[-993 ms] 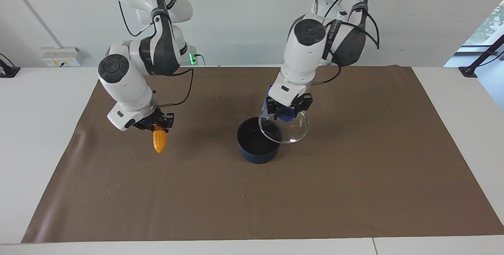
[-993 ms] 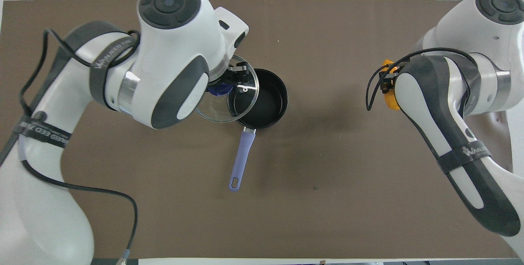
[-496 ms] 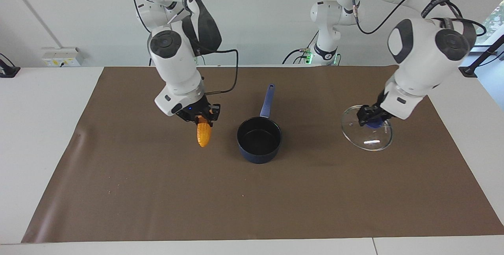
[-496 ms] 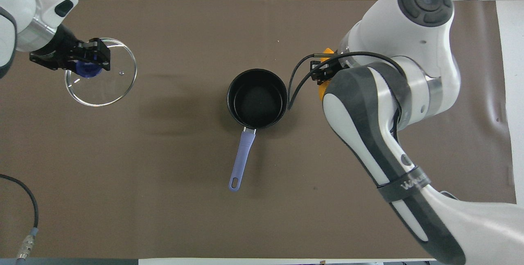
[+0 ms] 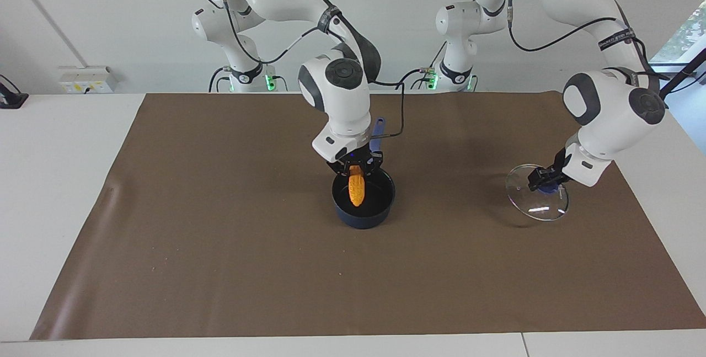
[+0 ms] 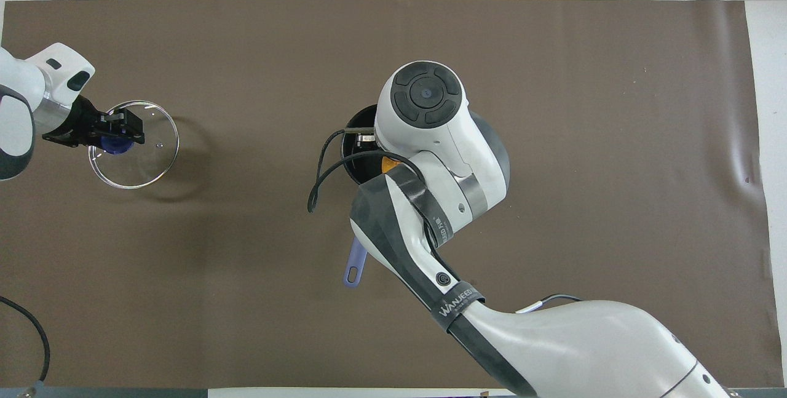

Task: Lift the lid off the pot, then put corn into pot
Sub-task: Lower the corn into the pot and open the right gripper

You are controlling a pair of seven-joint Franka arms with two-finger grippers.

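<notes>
A: R gripper point(image 5: 357, 170)?
B: Clenched on small yellow-orange corn cob point(image 5: 357, 189), hanging tip-down over dark navy saucepan point(image 5: 363, 217) at mat centre.
A: L gripper point(image 5: 538, 180)?
B: Clamped on blue knob of clear glass lid point(image 5: 538, 203), tilted, at pot's 9 o'clock in overhead view, toward L arm's end.

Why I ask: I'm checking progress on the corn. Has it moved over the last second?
Yes. The corn, gripped by the right end effector, has travelled from the right arm's end of the table to the pot and now hangs into it.
</notes>
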